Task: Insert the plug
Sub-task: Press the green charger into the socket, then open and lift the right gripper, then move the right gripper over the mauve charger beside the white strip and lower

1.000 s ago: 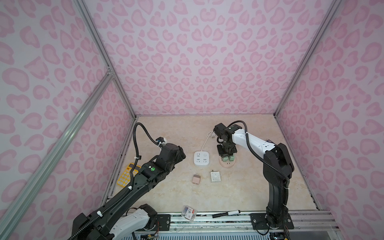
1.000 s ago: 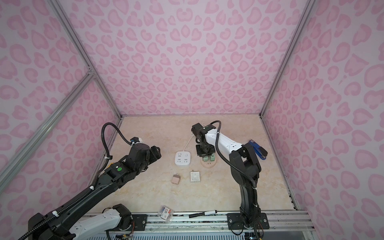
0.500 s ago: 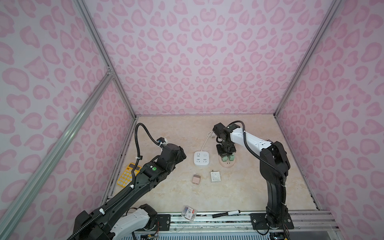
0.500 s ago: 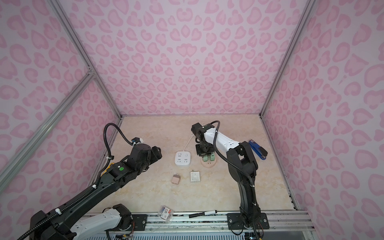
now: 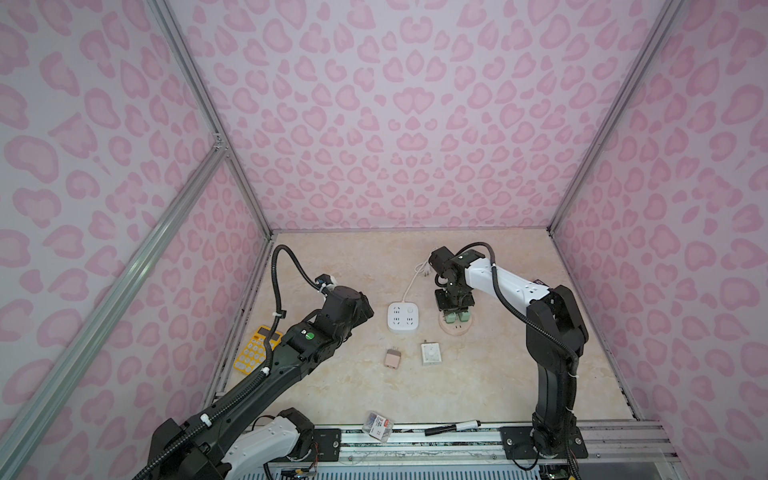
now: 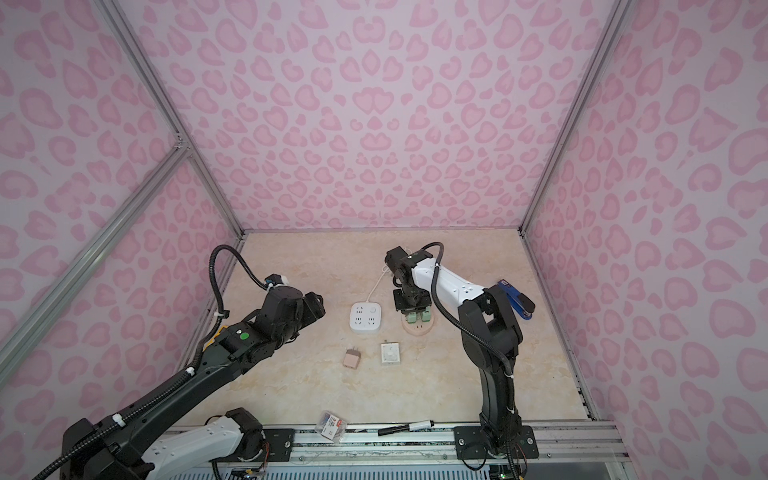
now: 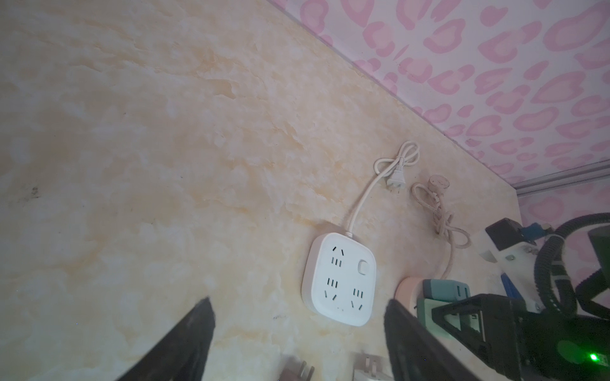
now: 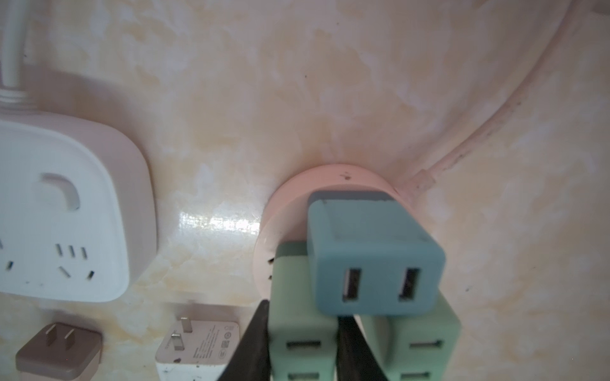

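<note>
Right arm's elbow has swung slightly since a second ago, while the right gripper (image 8: 303, 316) has stayed planted over the pink round socket (image 8: 287, 211). The left arm has barely stirred.

The green plug (image 8: 290, 283) stands upright in that socket, directly beneath the right gripper, with its long axis vertical and in line with the gripper's reach. The gripper's two black fingers lie along the plug's opposite sides. Whether they press it or have just let go cannot be told.

The socket sits on the bench (image 5: 478, 374) just beside the white power strip (image 5: 403, 317), at the strip's 3 o'clock. That makes the right arm far the nearer. The left gripper (image 7: 297, 300), spread wide and empty, hovers out at the strip's 9 o'clock, well apart from the socket.

The plug is a pale green, round-edged block with slot ports on its upper face, and it looks fully seated. A teal plug (image 8: 373, 237) crowds it at 12 o'clock and a second green plug (image 8: 425, 343) at 3 o'clock. Any next move probably has to run straight up or down.

A brown plug (image 5: 392, 358) and a white plug (image 5: 431, 353) lie flat at the strip's 6 o'clock, not inserted.
</note>
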Controlling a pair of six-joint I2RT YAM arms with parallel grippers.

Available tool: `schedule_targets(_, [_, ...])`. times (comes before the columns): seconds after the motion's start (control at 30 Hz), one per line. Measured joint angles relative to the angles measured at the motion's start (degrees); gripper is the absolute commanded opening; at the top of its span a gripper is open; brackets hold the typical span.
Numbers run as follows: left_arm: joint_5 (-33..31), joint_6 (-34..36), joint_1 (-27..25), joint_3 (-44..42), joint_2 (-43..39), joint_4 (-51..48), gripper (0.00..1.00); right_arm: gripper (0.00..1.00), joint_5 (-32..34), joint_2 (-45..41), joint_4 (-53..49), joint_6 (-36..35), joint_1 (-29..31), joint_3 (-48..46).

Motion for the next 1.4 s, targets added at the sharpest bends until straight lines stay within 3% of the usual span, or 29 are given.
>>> schedule_targets(0.13, [0.3, 0.0, 0.0, 0.7, 0.5, 0.0, 0.83, 0.37, 0.8, -1.0, -0.1, -0.2, -0.2, 0.9])
schedule_targets(0.37, [1.1, 0.0, 0.0, 1.0, 1.0, 0.0, 0.85, 0.35, 2.1, -2.4, -0.5, -1.5, -0.3, 0.6])
schedule_targets(0.57, [1.5, 1.4, 0.0, 0.9, 1.1, 0.5, 0.9, 0.32, 3.2, -13.5, 4.9, -3.0, 1.9, -6.4])
schedule_targets(0.73, [2.9, 1.8, 0.0, -2.0, 1.5, 4.6, 0.98, 0.34, 9.5, -26.4, 17.6, -4.5, 9.9, -19.6])
schedule_targets(0.83, [4.1, 1.7, 0.0, -5.4, 1.4, 7.6, 1.0, 0.44, 12.3, -34.8, 27.2, -6.7, 15.7, -28.8])
schedule_targets(0.93, [5.6, 1.8, 0.0, -6.3, 1.4, 8.5, 0.99, 0.73, 12.7, -39.0, 33.3, -7.4, 16.7, -32.6])
schedule_targets(1.07, [6.1, 3.0, 0.0, -6.3, 0.4, 8.6, 0.98, 0.89, 11.1, -41.6, 38.6, -7.4, 17.0, -36.0])
schedule_targets(1.2, [5.4, 3.2, 0.0, -8.0, -2.2, 7.9, 0.98, 0.92, 8.7, -41.5, 40.4, -5.9, 17.1, -37.4])
schedule_targets(1.4, [2.8, 3.5, 0.0, -8.5, -4.6, 4.7, 0.99, 0.79, 7.0, -38.0, 41.9, -2.7, 20.8, -37.0])
